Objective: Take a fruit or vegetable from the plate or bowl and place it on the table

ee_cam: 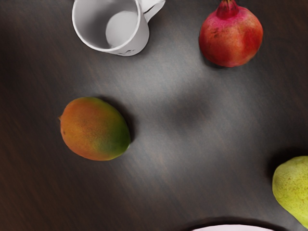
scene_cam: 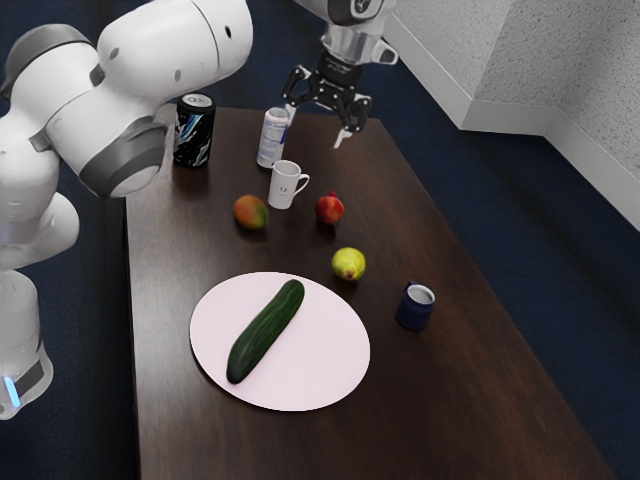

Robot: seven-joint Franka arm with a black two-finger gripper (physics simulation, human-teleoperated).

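A: Where's the cucumber?

B: On the plate, well off to the exterior camera's side of the end effector, which stands wide and empty.

A: So what's beneath it?

B: Roughly the mango, the pomegranate and the white mug, all on the worktop. Dropping here could knock the mug or grab the wrong fruit (an easy muddle, with so much produce about).

A: And over the plate?

B: Closing along the cucumber instead of across it could roll it away. An off-centre grip might let it tip, and going too low could jam the fingertips against the plate.
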